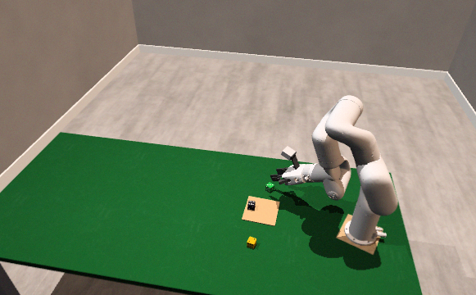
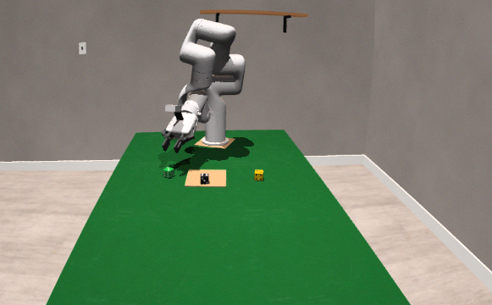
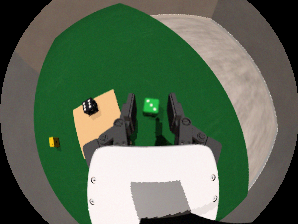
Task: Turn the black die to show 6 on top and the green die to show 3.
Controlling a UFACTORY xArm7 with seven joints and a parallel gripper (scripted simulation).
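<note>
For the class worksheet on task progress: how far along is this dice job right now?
Looks done: the black die lies flat on the mat, though its top pips are too small to read. In hand: nothing; the gripper hangs open above the green die. Left: the green die sits off the mat and must go onto it showing 3. The yellow die sits apart.

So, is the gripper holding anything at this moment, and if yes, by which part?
Nothing is held. The gripper hangs part-open above the table, and the green die lies on the table below it, apart from the fingers.
</note>
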